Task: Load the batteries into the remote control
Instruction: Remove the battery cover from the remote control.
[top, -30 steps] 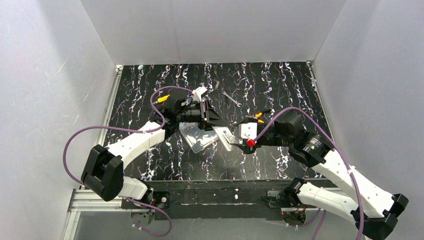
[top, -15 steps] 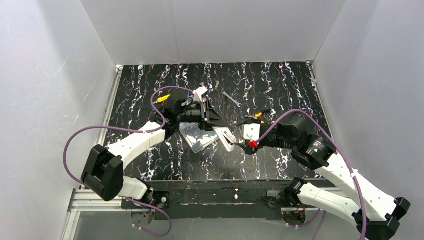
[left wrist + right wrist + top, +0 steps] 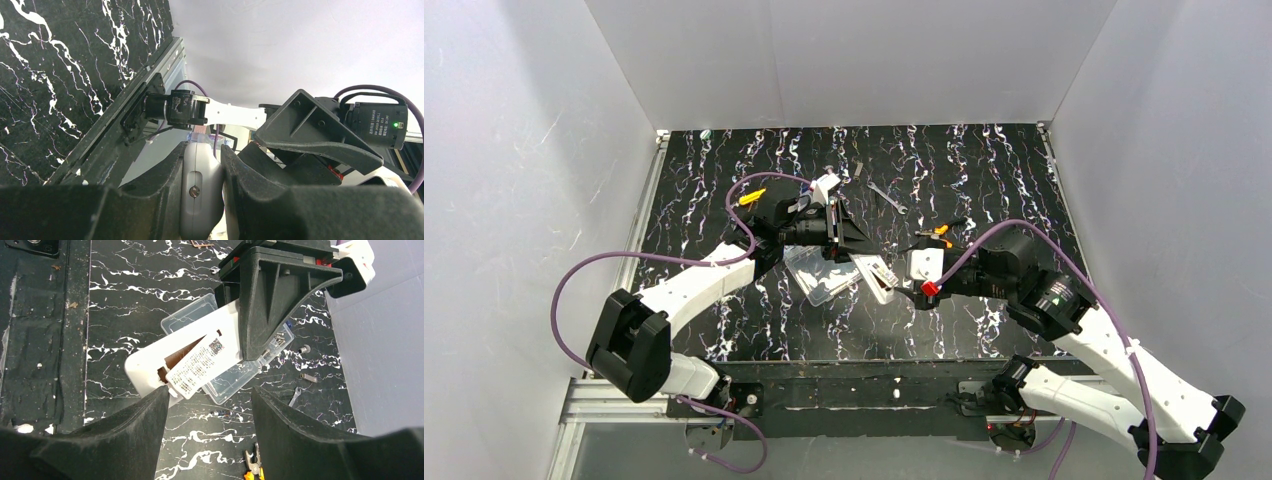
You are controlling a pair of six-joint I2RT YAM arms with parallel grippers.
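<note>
white remote control, back up, labelled cover ajar, one end clamped by left end effector.

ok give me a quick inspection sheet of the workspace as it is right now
surface: black white-veined tabletop, no spill seen
job's things: remote control with its back showing, labelled cover askew; batteries not clearly seen
clutter: clear plastic box on the table behind the remote; orange-handled pliers; small metal parts scattered
end effectors: left end effector shut on the remote control; right end effector open, just short of the remote
cables: purple cable loops off each arm, no snag seen
surroundings: white walls on three sides
</note>
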